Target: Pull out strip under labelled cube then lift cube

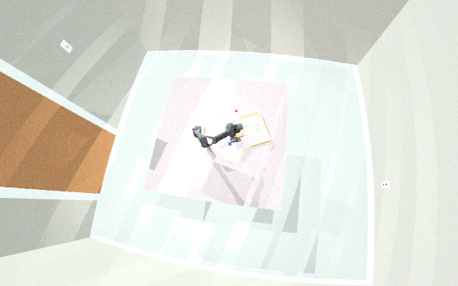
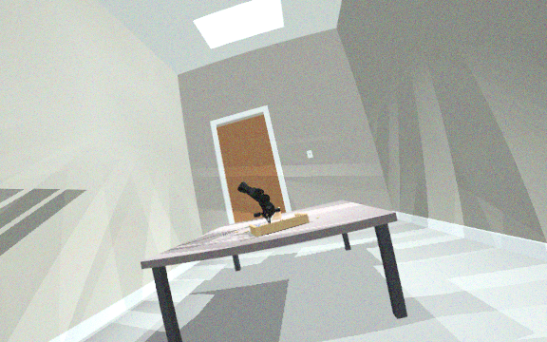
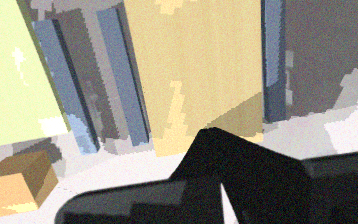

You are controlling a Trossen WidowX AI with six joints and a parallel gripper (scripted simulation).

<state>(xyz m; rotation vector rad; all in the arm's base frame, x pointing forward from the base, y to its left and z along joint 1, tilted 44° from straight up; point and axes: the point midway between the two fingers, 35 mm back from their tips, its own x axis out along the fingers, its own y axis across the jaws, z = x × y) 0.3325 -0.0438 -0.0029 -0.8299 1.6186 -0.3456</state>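
In the wrist view my gripper is shut, with its tip over the near end of a wide tan strip that runs away from me. A pale green strip lies to its left, with blue-grey rails between them. A small tan cube sits on the pale surface at the lower left, off the strips; I see no label on it. In the overhead view the arm reaches to the near edge of a wooden tray. The gripper also shows in the side view, low at the tray.
A small red thing and a small blue thing lie on the table near the tray. The table stands on dark legs in a room with an orange door.
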